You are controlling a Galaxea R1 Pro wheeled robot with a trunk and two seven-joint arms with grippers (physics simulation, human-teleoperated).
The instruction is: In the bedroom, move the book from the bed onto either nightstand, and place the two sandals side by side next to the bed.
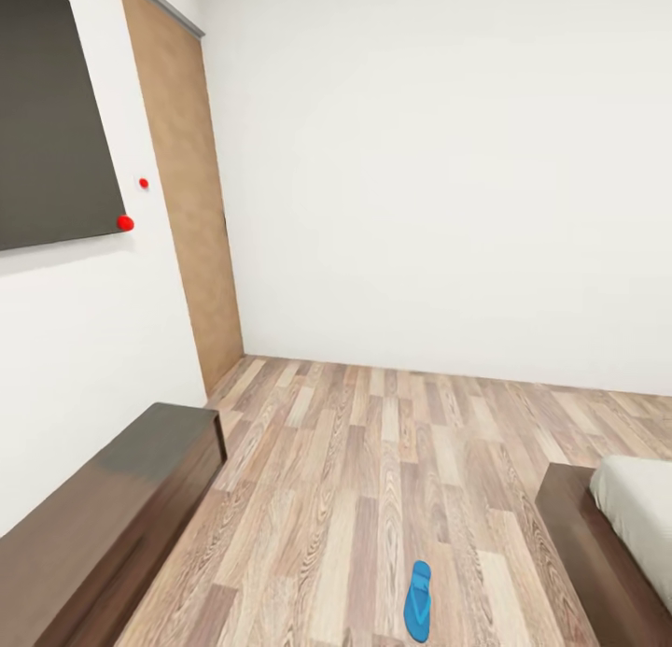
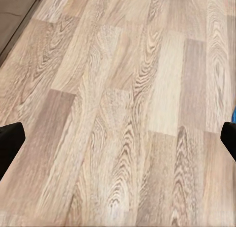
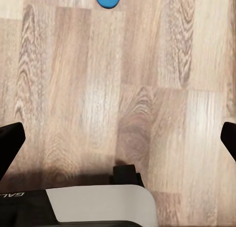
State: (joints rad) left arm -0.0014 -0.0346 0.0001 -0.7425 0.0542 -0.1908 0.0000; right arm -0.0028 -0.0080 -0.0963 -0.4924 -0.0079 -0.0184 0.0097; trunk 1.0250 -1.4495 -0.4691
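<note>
Head view, left to right: dark panel (image 1: 51, 124) on the left white wall with two red dots (image 1: 125, 223) beside it, then a tan wooden door (image 1: 187, 189). Below them, a long low dark brown bench (image 1: 103, 516) against that wall. Centre: wood-plank floor (image 1: 373, 460) running to the far white wall. One blue sandal (image 1: 418, 600) lies flat on the floor near the lower edge, between bench and bed, apart from both. Far right: corner of the bed (image 1: 597, 544), dark frame with pale grey mattress on top. Left wrist view: left gripper (image 2: 118, 138) over bare planks, fingertips spread to both picture edges, nothing between them. Right wrist view: right gripper (image 3: 118, 138) likewise wide apart and empty, above the floor, sandal's end ahead of it, robot's white and black body below.
</note>
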